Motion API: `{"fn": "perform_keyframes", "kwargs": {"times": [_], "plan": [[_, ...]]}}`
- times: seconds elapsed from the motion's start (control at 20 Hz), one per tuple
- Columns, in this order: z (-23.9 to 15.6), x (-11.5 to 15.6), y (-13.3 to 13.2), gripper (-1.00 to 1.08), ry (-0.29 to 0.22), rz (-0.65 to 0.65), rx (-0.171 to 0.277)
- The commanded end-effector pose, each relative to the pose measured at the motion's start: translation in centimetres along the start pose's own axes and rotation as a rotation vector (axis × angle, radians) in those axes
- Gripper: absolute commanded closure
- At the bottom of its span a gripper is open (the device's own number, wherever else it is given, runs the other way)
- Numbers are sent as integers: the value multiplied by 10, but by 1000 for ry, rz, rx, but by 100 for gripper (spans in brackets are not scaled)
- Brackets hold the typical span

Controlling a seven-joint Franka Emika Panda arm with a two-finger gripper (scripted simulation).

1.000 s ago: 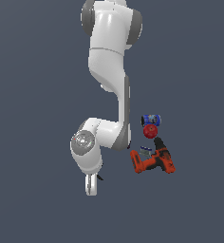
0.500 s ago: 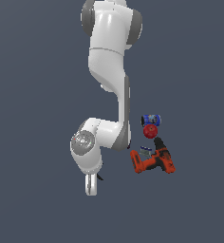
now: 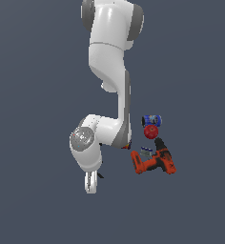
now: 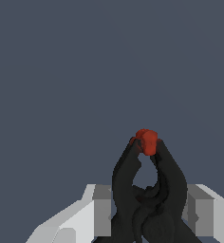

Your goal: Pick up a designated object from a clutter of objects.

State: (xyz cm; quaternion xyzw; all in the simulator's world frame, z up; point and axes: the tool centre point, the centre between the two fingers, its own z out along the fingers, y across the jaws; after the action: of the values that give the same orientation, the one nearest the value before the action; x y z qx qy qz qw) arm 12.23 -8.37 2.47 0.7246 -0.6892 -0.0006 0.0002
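In the wrist view the small black spring clamp [image 4: 128, 175] with a red-orange piece [image 4: 147, 141] at its far end sits between my two grey fingers [image 4: 102, 209]. My gripper [image 4: 149, 211] is shut on it. In the exterior view the gripper [image 3: 90, 183] hangs below the white arm, at the exterior view's left of the clutter. Only a small dark bit of the clamp [image 3: 100, 175] shows beside it. The clutter holds an orange-and-black power drill [image 3: 155, 162], a blue can [image 3: 152, 120], a red ball-like thing [image 3: 150, 132] and a small can [image 3: 146, 151]. The larger black clamp is not visible.
The white arm's lower link [image 3: 109, 131] stands close to the drill, at its exterior-view left. The ground is a plain dark grey surface [image 3: 38, 205] with no edges in view.
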Motion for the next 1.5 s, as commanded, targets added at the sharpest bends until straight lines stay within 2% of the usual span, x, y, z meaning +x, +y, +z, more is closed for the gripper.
{"fn": "perform_keyframes", "kwargs": {"times": [0.0,0.4,1.45], "plan": [[-8,1,5,108,0,0,1],[-49,7,33,108,-2,0,1],[-205,33,140,108,-5,1,1]]}}
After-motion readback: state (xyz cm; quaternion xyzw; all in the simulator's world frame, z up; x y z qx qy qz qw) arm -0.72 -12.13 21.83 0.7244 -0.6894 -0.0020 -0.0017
